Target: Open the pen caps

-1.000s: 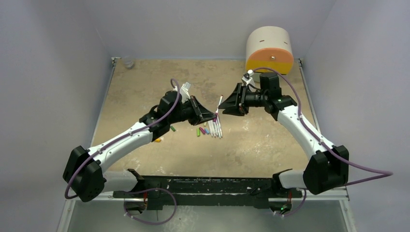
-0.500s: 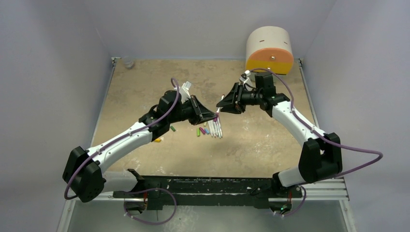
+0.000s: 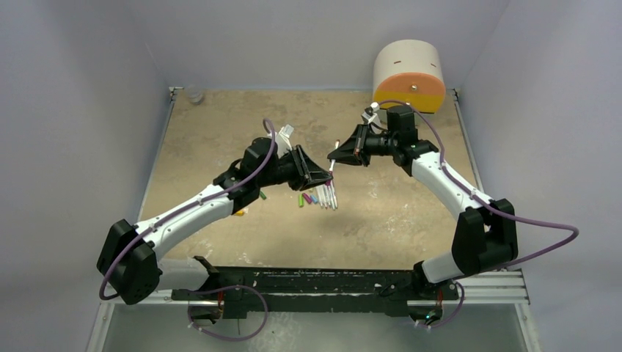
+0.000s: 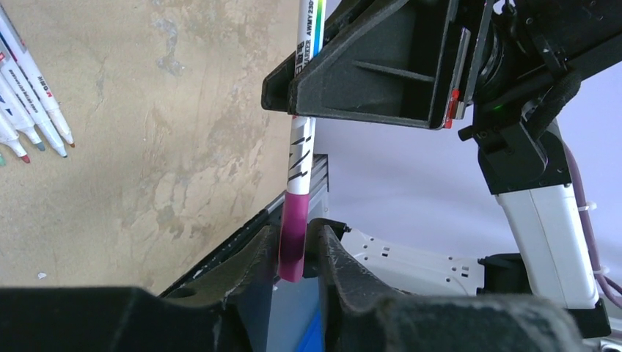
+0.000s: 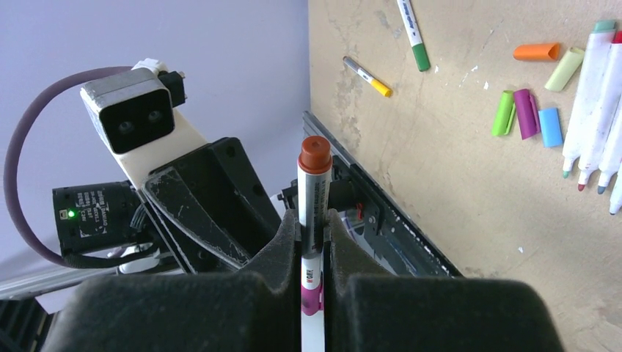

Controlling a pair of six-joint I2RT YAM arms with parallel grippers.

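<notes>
Right jaws: pressed onto pen (image 5: 314, 198) barrel. Left jaws: flanking its magenta cap (image 4: 291, 249), grip not discernible. Pen hangs above bench (image 3: 220, 132), long axis near-to-far, cap end nearest. Right wrist view shows brown opposite end, loose caps (image 5: 527, 114) beyond.

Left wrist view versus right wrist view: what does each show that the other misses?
Left wrist only: the left fingers flanking the magenta cap, contact unclear. Right wrist only: five loose caps, two stray pens, and the brown end of the pen. Both: that pen clamped in the right gripper, plus the uncapped pens.
</notes>
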